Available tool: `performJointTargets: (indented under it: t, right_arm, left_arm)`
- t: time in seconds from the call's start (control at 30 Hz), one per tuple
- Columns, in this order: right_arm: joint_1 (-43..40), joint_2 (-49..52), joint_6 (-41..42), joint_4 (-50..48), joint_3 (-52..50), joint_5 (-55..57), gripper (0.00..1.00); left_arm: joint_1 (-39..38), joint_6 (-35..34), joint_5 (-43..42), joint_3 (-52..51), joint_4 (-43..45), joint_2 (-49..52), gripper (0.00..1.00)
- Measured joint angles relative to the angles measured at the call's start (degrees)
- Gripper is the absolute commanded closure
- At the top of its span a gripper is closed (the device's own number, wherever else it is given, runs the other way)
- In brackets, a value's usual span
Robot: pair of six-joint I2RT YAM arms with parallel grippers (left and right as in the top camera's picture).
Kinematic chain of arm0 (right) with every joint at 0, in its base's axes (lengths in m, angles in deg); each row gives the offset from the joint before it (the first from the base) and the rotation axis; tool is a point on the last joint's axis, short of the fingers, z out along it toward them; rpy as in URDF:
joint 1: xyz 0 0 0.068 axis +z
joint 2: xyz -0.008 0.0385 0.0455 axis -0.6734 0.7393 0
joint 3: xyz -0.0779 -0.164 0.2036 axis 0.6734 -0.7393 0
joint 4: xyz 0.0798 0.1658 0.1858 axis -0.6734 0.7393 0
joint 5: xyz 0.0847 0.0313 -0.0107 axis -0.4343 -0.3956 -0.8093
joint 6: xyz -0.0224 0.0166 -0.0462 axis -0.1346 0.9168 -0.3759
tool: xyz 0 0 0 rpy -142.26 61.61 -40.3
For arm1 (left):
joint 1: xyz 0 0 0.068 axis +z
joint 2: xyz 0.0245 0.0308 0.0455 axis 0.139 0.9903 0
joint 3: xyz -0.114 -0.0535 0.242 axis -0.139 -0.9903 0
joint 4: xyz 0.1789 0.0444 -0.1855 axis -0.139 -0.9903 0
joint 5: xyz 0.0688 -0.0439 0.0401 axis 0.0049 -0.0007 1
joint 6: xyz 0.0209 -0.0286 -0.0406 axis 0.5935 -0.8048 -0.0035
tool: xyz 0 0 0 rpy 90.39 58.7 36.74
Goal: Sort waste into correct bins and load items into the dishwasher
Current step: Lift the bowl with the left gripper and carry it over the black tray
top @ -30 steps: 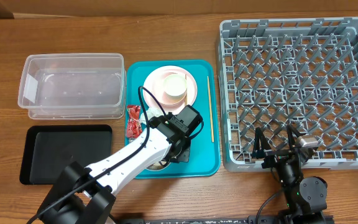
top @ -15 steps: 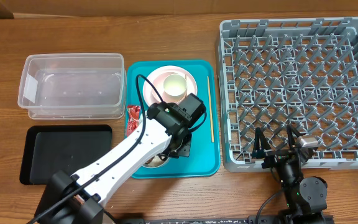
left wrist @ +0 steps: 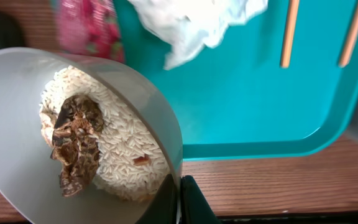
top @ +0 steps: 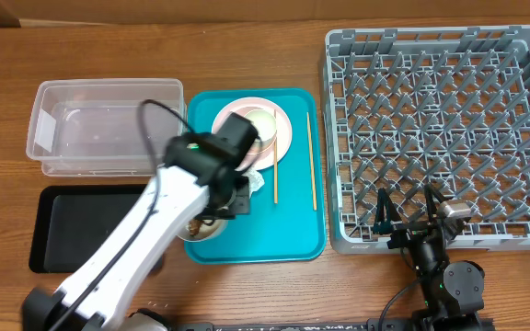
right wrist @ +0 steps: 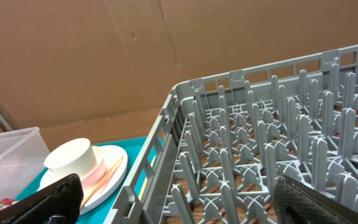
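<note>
Left gripper (left wrist: 178, 200) is clamping narrow on the rim of the pale grey-blue bowl (left wrist: 17, 93), one finger inside the wall and one outside. The bowl is sitting tilted in the wrist view. It is holding white rice (left wrist: 120, 140) with brown food scraps (left wrist: 73, 146) on top. From overhead the bowl is at the front-left corner of the teal tray (left wrist: 241, 106), overlapping its edge. It's lifted off the tray.

The red wrapper (left wrist: 86, 28) and the crumpled white tissue (left wrist: 197, 22) are lying on the tray just beyond the bowl.

The pink plate (top: 283, 138) is sitting at the back of the tray, with the white cup (top: 259, 124) upside down on it. One chopstick (top: 276, 170) is lying with its far end on the plate; the other chopstick (top: 311, 161) is running along the tray's right side.

The clear tub (top: 109, 85) is standing left of the tray. The black tray (top: 81, 230) is in front of the tub, partly under the left arm.

Right gripper (top: 406, 211) is hanging at the front edge of the grey dish rack (top: 440, 119), fingers (right wrist: 55, 196) spread wide and holding nothing.
</note>
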Motion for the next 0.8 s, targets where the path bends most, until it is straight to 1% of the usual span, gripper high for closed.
performJointTargets:
  t: [0.17, 0.43, 0.6, 0.8]
  right_arm:
    - [-0.02, 0.0, 0.0, -0.02, 0.0, 0.0, 0.0]
    - [0.0, 0.0, 0.0, -0.02, 0.0, 0.0, 0.0]
    - [0.0, 0.0, 0.0, 0.0, 0.0, 0.0, 0.0]
    - [-0.02, 0.0, 0.0, 0.0, 0.0, 0.02, 0.0]
  left_arm:
    - [8.33, 2.6, -0.66, 0.11, -2.23, -6.6, 0.96]
    - [23.43, 7.3, -4.76, 0.09, -0.96, -10.01, 0.96]
    - [34.05, 10.29, -10.25, -0.94, 1.84, -10.16, 0.96]
    - [46.12, 14.08, -18.21, -4.85, 5.31, -10.21, 0.96]
